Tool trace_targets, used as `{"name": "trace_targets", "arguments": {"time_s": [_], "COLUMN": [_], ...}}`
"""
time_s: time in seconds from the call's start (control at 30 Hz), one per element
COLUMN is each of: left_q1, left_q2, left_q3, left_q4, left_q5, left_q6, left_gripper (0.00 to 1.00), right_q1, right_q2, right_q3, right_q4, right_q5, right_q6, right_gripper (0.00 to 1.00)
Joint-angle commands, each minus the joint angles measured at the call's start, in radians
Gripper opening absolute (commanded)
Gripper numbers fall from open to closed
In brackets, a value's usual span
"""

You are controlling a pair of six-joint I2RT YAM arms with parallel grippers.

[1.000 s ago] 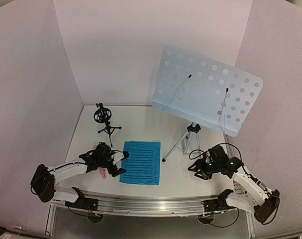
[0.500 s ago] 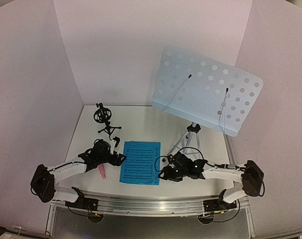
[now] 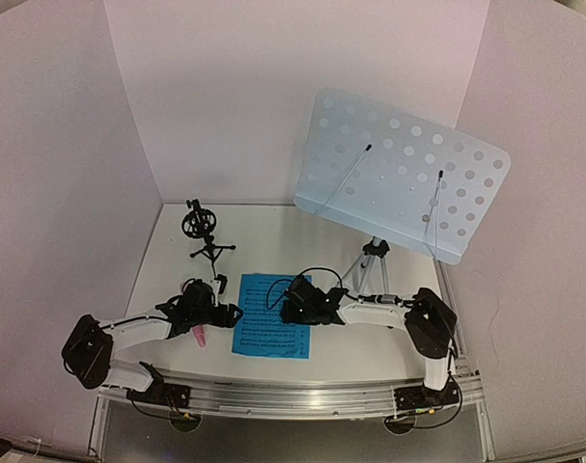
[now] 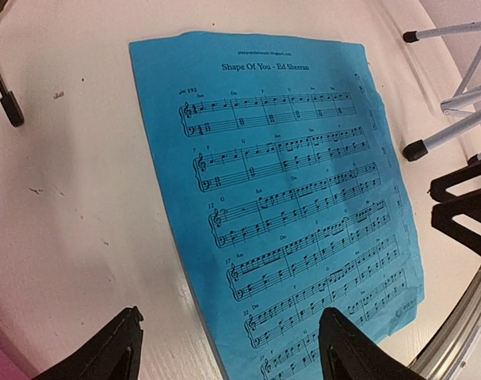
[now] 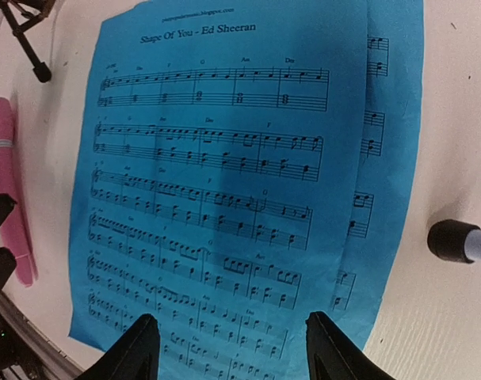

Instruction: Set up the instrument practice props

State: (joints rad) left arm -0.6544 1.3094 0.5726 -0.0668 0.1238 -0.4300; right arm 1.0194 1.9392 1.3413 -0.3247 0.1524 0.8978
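Where both arms reach in from the near edge of the white surface [image 3: 264, 241], the left tool [image 3: 221, 313] hangs with its jaws spread wide and empty. One finger is over the bare surface and the other over the left edge of the blue sheet-music pages [image 3: 271, 316]. The right tool [image 3: 289, 309] comes in from the other side, jaws also well apart and holding nothing, low over the top page; whether it touches the paper I cannot tell. The two pages lie flat, stacked slightly askew, so the lower one shows along the right side. The pink microphone [image 3: 201, 335] lies just left of them, beside the left tool. Farther back on the left the small black mic mount [image 3: 204, 231] stands upright. On the right stands the silver music stand [image 3: 404, 174], its perforated desk tilted and empty, with one tripod foot near the pages.
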Motion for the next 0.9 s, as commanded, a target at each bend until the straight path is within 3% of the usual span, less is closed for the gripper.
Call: {"name": "trace_targets", "arguments": {"time_s": [0.0,0.57,0.87], "left_q1": [0.008,0.044,0.050], "left_q2": [0.051,0.239,0.271], "left_q3": [-0.011,-0.082,-0.123], "left_q4": [0.065,0.219,0.257], "left_q5": [0.024,0.126,0.144], "left_q6": [-0.064,-0.319,-0.418], "left_gripper": [0.77,0.75,0.64], "right_q1": [-0.015,-0.036,-0.039], "right_q2": [0.088,0.135,0.156], "right_q3": [0.065,-0.062,-0.093], "right_q4": [-0.054,0.107,0.171], "right_q5": [0.040,-0.059,-0.100], "right_q6": [-0.024,0.033,0.048], "right_gripper": [0.61,0.59,0.59]}}
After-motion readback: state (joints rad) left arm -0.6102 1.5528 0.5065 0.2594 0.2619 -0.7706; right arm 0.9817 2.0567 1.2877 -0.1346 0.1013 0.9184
